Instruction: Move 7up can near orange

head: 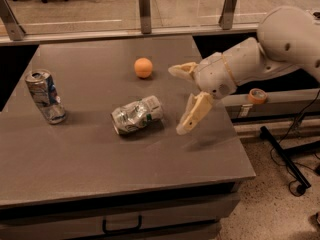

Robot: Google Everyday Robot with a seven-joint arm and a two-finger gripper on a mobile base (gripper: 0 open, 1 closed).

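Observation:
The 7up can (137, 114), silver with green markings and crushed, lies on its side in the middle of the grey table (100, 184). The orange (143, 67) sits behind it, a little to the right. My gripper (179, 100) hovers above the table to the right of the can, apart from it. It is open and empty: one finger (181, 70) points left toward the orange, the other finger (192, 115) points down-left toward the can.
A silver can with blue markings (45, 96) stands upright at the table's left. A glass barrier with metal posts (144, 9) runs along the table's far edge. A tape roll (257, 95) sits on a ledge to the right. The table's right edge is under my arm.

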